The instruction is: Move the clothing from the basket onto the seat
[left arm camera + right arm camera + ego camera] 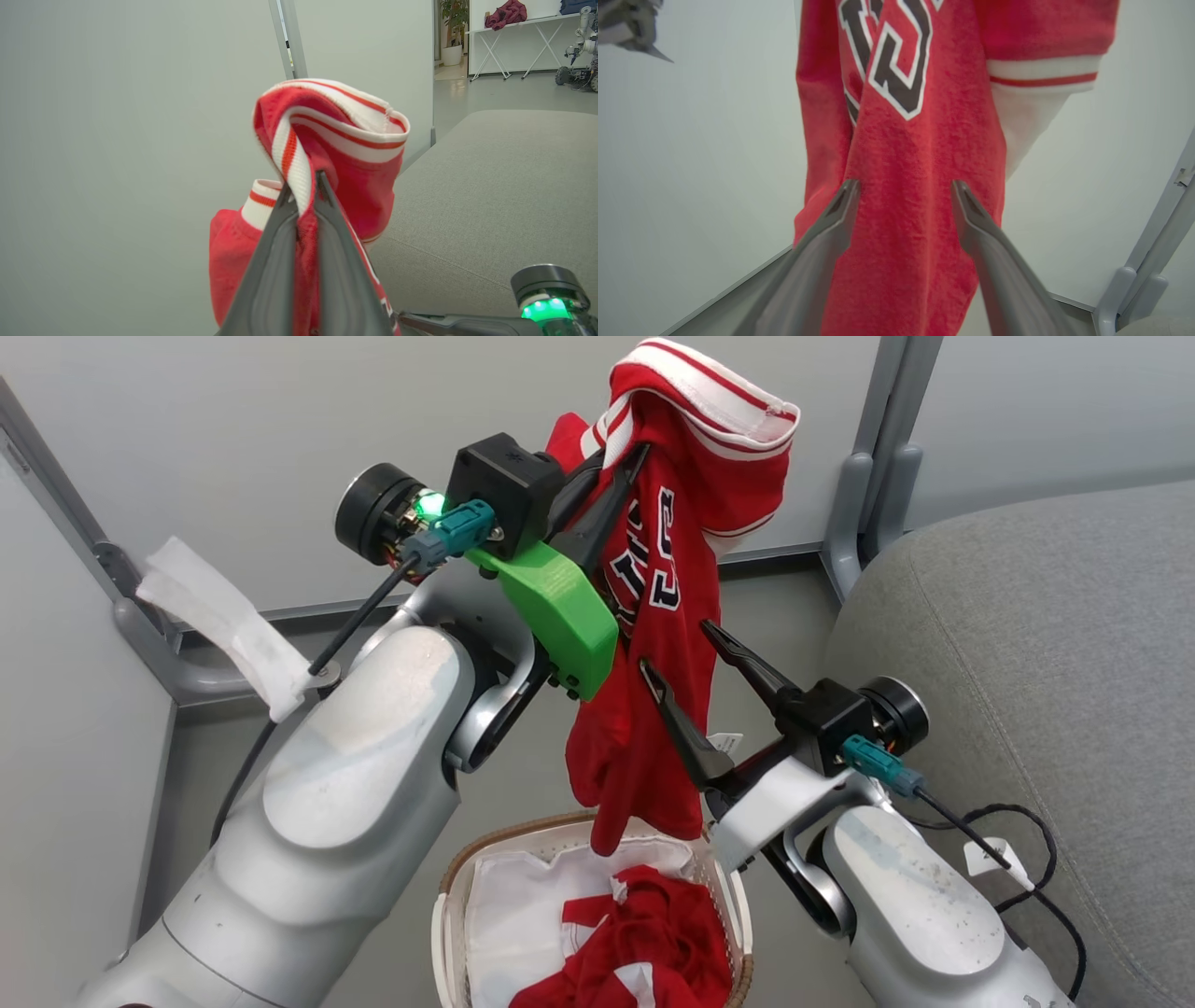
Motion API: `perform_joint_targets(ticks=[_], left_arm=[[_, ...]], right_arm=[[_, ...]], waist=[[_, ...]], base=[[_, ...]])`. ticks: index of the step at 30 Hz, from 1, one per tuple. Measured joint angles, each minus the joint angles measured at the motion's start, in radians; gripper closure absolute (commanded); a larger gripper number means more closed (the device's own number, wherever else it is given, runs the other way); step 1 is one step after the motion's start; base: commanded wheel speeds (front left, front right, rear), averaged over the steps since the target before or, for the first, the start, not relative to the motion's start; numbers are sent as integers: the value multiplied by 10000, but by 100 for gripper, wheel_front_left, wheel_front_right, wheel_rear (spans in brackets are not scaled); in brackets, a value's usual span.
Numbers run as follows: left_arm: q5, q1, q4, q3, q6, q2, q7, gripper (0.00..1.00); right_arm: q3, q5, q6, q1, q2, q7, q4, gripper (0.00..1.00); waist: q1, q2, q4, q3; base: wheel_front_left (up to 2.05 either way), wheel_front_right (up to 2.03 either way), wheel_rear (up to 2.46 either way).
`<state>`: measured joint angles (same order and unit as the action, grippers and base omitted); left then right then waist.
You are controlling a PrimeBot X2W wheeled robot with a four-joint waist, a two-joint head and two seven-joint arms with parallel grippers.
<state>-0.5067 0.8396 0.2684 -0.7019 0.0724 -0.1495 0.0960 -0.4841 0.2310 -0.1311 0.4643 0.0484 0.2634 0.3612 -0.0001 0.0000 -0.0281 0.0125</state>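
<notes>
My left gripper [635, 457] is raised and shut on a red jersey [672, 551] with white stripe trim and dark lettering; the left wrist view shows its fingertips [286, 198] pinching the striped hem of the jersey [336, 140]. The jersey hangs down, its lower end just above the basket [495, 845]. My right gripper [674, 644] is open at the hanging cloth, and the jersey [915, 140] hangs just beyond its spread fingertips [840, 205]. A second red garment [653, 943] lies in the basket on a white liner [513, 915]. The grey seat [1027, 663] is to the right.
Pale wall panels with a grey frame post [878, 457] stand close behind. A black cable [1027, 859] loops over the seat's edge by my right arm. Far off in the left wrist view, a white table [514, 23] stands with a dark red cloth on it.
</notes>
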Motion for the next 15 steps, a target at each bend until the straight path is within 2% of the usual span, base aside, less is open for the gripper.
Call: perform_joint_targets(ticks=[15], left_arm=[[-236, -92, -468, -276, -73, 130, 351, 100]], right_arm=[[-842, 234, 0, 975, -6, 2, 1678, 0]], waist=[[0, 0, 404, -37]], base=[[0, 0, 0]])
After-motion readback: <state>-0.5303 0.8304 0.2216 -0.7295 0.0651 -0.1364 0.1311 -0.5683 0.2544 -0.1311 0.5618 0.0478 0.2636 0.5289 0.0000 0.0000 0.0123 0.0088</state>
